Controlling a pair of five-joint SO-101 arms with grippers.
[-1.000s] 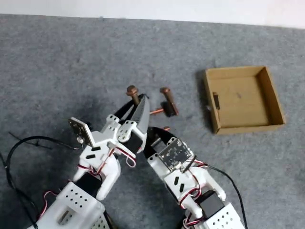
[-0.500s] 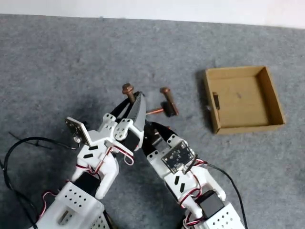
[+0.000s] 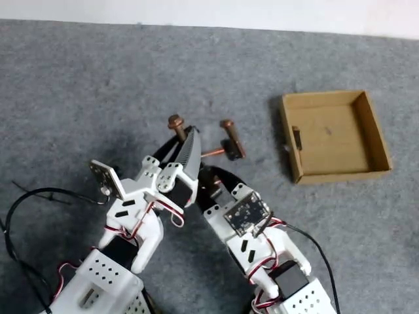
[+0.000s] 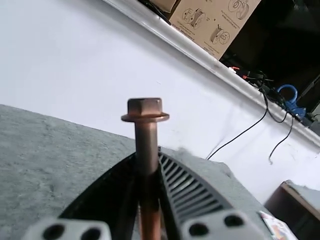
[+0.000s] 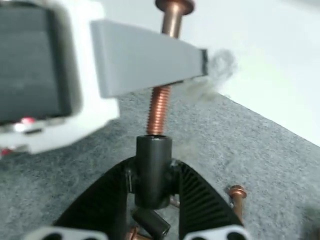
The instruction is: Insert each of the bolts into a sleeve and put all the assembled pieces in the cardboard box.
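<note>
The copper-coloured hex-head bolt (image 4: 145, 135) is clamped by its shank in the left end effector (image 4: 147, 156). Its threaded tip is at the mouth of the black cylindrical sleeve (image 5: 153, 150), gripped by the right end effector (image 5: 153, 170) above the grey bench (image 3: 78, 78). Both axes should be lined up before a straight, gentle push is made.

We find the left arm (image 3: 131, 226) at the near edge of the table (image 3: 78, 78), and the right arm (image 3: 265, 252) just beside it on the right. Their grippers meet near the middle. The left gripper (image 3: 184, 142) clamps a bolt (image 3: 175, 123), head out past the fingertips. The bolt's threaded end sits right at the mouth of the sleeve (image 5: 154, 162), which the right gripper (image 5: 154, 172) grips in line with it. A second bolt (image 3: 231, 136) lies on the table just right of them, between the grippers and the cardboard box (image 3: 340, 175). Inside the box, 1 small piece (image 3: 296, 138) rests against the left wall.
</note>
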